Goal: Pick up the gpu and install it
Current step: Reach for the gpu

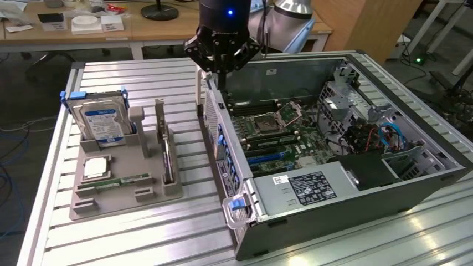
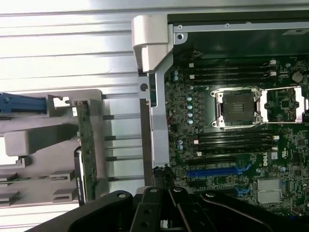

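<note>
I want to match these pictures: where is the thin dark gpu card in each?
Exterior view: thin dark gpu card on edge in the grey plastic holder, at the exterior view's left of the open metal case.
Wrist view: edge-on, between holder and case wall.
Shared landmark: square silver processor socket.

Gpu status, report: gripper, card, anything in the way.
Gripper shut, hovering over the computer case wall. Gpu upright on edge in the gray holder, untouched. Bare table between them.
</note>
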Controlling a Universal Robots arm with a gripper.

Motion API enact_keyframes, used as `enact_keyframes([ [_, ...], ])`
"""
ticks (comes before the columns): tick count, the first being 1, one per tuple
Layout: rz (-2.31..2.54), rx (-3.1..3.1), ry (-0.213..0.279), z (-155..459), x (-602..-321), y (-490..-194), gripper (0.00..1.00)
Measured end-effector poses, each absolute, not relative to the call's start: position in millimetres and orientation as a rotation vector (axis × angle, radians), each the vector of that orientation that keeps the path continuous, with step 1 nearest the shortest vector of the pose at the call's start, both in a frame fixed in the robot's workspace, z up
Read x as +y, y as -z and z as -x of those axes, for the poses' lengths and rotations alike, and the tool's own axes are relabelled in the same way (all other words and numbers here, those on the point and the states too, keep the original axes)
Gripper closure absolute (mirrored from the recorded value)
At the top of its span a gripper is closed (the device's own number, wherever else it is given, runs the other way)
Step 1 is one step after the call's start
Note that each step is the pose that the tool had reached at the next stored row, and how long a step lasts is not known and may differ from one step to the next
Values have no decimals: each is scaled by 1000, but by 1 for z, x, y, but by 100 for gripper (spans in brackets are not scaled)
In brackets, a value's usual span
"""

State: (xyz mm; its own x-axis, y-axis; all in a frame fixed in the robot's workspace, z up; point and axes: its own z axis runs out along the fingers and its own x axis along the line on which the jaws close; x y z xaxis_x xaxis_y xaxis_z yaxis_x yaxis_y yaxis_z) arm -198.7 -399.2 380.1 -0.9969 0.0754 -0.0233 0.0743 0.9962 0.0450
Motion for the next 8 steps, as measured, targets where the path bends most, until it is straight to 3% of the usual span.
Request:
enact_keyframes([
  [8,-117,3114,-69,215,-399,-380,90],
])
